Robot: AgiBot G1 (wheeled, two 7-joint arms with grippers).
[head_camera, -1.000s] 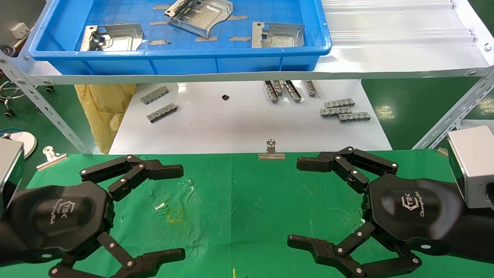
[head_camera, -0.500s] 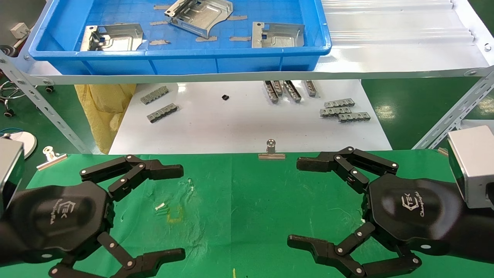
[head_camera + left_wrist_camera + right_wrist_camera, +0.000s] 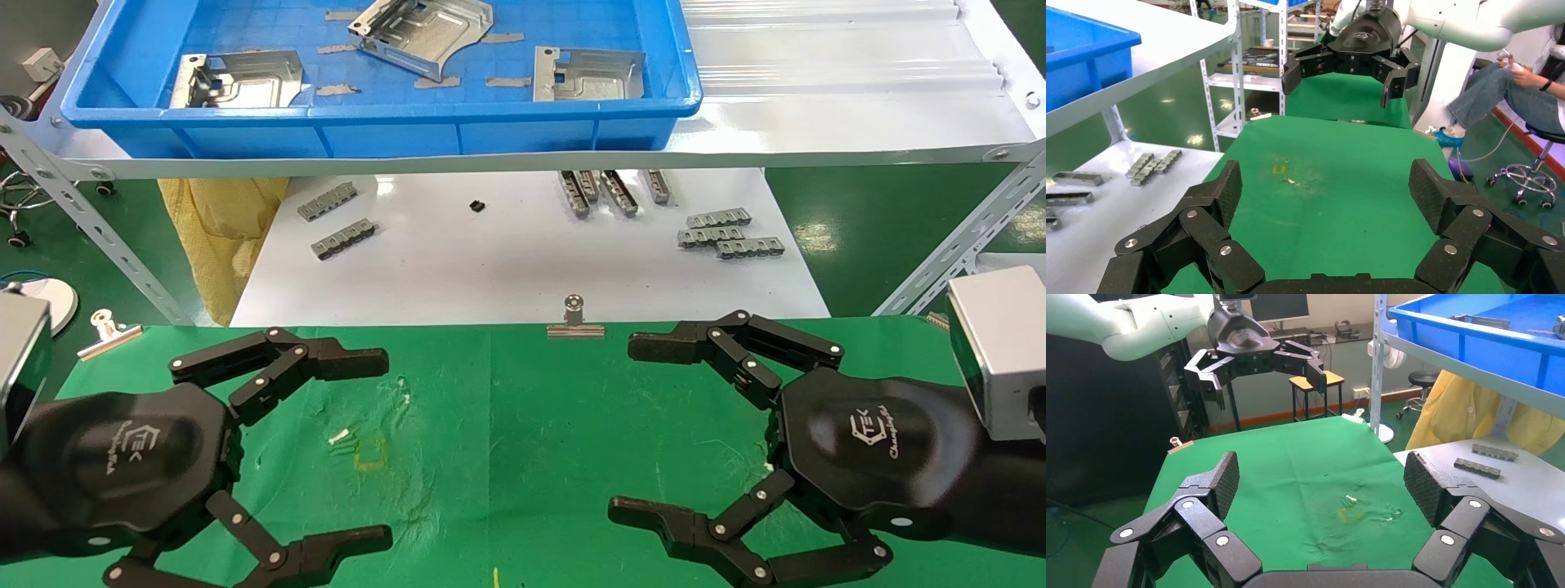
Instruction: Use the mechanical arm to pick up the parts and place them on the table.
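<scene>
Three shiny silver sheet-metal parts lie in the blue tray (image 3: 384, 131) on the upper shelf: one at the left (image 3: 237, 80), one tilted at the middle back (image 3: 421, 31), one at the right (image 3: 587, 74). My left gripper (image 3: 372, 445) hovers open and empty over the left of the green table (image 3: 507, 425). My right gripper (image 3: 633, 429) hovers open and empty over its right. Both face the middle, well short of the tray. In the left wrist view the left gripper (image 3: 1324, 190) is open over bare cloth; in the right wrist view the right gripper (image 3: 1321, 481) is too.
Small grey notched bars (image 3: 727, 233) lie in groups on the white board (image 3: 507, 269) beyond the table, under the shelf. A silver clip (image 3: 575, 322) grips the cloth's far edge. A yellow mark (image 3: 369, 453) is on the cloth. Slanted shelf struts (image 3: 98, 237) stand at both sides.
</scene>
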